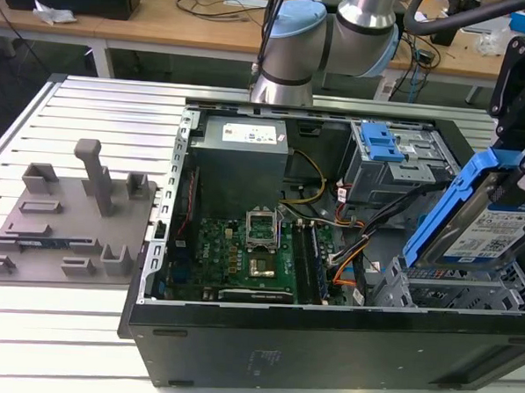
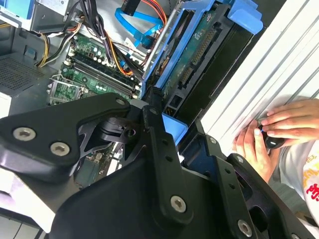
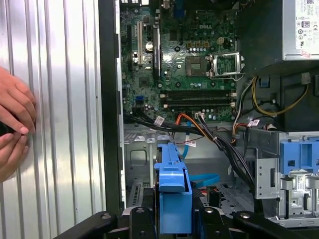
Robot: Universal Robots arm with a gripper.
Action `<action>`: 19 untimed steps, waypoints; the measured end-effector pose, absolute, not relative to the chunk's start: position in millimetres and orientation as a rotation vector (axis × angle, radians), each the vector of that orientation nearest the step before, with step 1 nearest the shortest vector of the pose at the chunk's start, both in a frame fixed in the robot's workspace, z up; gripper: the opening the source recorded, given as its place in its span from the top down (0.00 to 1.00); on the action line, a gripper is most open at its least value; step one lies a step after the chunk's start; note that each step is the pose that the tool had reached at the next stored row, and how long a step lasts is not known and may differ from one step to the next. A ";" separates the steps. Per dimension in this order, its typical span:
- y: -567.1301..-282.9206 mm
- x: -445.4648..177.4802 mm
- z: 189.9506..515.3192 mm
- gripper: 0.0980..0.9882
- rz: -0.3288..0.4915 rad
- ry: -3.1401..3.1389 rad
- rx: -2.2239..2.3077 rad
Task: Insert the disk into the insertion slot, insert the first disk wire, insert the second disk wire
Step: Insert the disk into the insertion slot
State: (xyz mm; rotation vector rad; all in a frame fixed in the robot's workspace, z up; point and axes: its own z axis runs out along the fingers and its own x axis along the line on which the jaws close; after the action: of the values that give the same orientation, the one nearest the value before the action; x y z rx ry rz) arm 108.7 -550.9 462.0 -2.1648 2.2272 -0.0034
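Claw [image 1: 521, 170] pinching the disk [image 1: 492, 228] by its blue caddy; disk tilted, just above the insertion slot [image 1: 456, 290], not yet seated.

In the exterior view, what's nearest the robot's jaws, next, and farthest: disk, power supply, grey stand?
1. Disk, in the jaws, exterior view's right.
2. Power supply, middle, inside the case.
3. Grey stand, exterior view's left, outside the case.

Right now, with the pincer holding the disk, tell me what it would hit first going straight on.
Probably the insertion slot: the pincer holds the disk tilted just above that grey cage, though depth is unclear.
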 end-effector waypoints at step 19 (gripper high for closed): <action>-551.4 109.4 447.3 0.70 0.000 2.230 -2.165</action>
State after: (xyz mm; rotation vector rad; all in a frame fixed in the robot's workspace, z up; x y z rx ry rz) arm 109.4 -551.4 447.3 -2.1647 2.2304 0.0004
